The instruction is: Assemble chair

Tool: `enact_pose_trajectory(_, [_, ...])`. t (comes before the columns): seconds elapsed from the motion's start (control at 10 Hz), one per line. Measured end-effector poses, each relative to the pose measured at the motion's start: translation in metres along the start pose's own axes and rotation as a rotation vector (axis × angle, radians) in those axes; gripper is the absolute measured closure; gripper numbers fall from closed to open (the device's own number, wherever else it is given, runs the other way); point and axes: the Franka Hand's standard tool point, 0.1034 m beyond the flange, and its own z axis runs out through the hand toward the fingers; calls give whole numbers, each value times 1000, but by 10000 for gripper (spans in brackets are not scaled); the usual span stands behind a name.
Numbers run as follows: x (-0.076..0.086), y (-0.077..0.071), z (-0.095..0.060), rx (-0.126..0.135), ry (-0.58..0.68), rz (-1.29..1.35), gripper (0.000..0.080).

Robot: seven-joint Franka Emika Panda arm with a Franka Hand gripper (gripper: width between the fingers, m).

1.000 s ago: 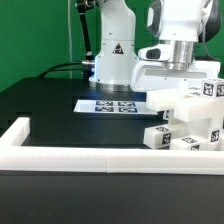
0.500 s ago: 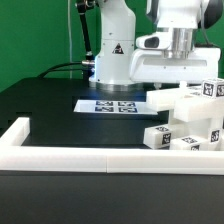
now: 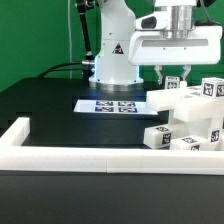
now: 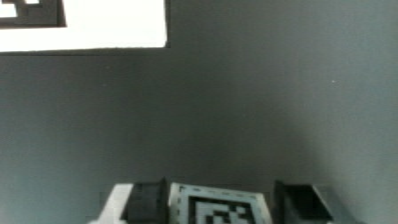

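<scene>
You see the gripper (image 3: 173, 76) has risen behind the chair (image 3: 190, 120) at the exterior view's right, fingers clenched on a small tagged part (image 4: 217, 208); it now needs placing.

- I see the chair (image 3: 190, 118) as a chunky white stack of blocky plastic pieces at the exterior view's right, on the black table
- Square bars and flat panels sit joined, stepped in tiers, upright
- Small black-and-white square tags mark several faces
- From the wrist view I make out one tagged white piece (image 4: 221, 204) at the frame edge; its seating I cannot tell
</scene>
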Motion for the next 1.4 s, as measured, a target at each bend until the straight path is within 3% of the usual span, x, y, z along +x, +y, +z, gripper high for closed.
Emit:
enact_pose_trajectory(0.2, [1, 2, -1, 0, -1, -18, 515])
enact_pose_trajectory(0.6, [57, 22, -46, 9, 2, -124, 515])
enact_pose_trajectory(0.8, [74, 18, -61, -7, 7, -132, 515])
enact_pose_trajectory(1.2, [73, 21, -56, -14, 0, -136, 515])
enact_pose_trajectory(1.4, [110, 15, -59, -31, 31, -161, 515])
